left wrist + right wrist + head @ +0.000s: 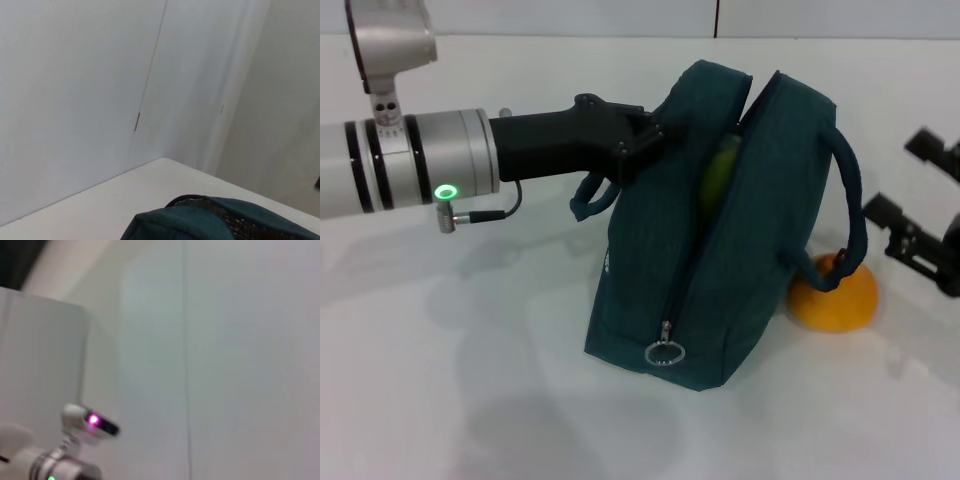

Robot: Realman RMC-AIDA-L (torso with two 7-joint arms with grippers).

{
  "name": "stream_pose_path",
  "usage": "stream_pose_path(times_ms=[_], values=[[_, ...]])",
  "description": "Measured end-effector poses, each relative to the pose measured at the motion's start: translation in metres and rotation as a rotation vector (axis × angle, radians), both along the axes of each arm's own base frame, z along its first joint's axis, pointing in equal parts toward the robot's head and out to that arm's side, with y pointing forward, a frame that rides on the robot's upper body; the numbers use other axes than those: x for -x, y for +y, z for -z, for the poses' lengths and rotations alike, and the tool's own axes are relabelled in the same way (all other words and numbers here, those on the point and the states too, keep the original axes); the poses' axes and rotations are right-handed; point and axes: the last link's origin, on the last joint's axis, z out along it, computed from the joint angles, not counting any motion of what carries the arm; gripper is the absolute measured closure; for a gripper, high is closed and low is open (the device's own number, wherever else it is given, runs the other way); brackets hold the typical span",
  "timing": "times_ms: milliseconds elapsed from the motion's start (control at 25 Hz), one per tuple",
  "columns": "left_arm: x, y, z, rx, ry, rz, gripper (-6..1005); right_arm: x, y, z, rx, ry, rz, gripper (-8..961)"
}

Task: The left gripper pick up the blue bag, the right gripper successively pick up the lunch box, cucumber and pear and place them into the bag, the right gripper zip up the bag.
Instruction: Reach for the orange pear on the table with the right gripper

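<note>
Here the blue bag (720,230) stands on the white counter (470,400), its zipper undone, my left gripper (645,135) pinching its upper edge. The cucumber (718,175) shows inside. The pear (835,290) sits just right of the bag, touching its handle; my spread right gripper (910,195) could roll it away. Beyond the bag, pale walls

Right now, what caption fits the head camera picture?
Left gripper holds the open blue bag; pear waits beside it.
</note>
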Motion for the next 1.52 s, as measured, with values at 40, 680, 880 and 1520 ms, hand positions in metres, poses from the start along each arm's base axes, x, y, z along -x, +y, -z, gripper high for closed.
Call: stream_pose_path(times_ms=[40,680,880,1520], values=[[0.000,0.000,0.001,0.001,0.000,-0.001,953,-0.005,-0.002,0.004,0.012,-0.001,0.037,186],[0.005,0.019,-0.006,-0.143,-0.004,-0.062,953,-0.034,-0.033,0.034,0.005,-0.117,0.172,205],[0.008,0.018,-0.007,-0.147,-0.006,-0.067,953,-0.038,-0.032,0.034,0.013,-0.128,0.200,211],[0.012,0.007,-0.019,-0.144,-0.086,-0.049,953,-0.034,-0.021,0.039,0.057,-0.122,0.213,230]])
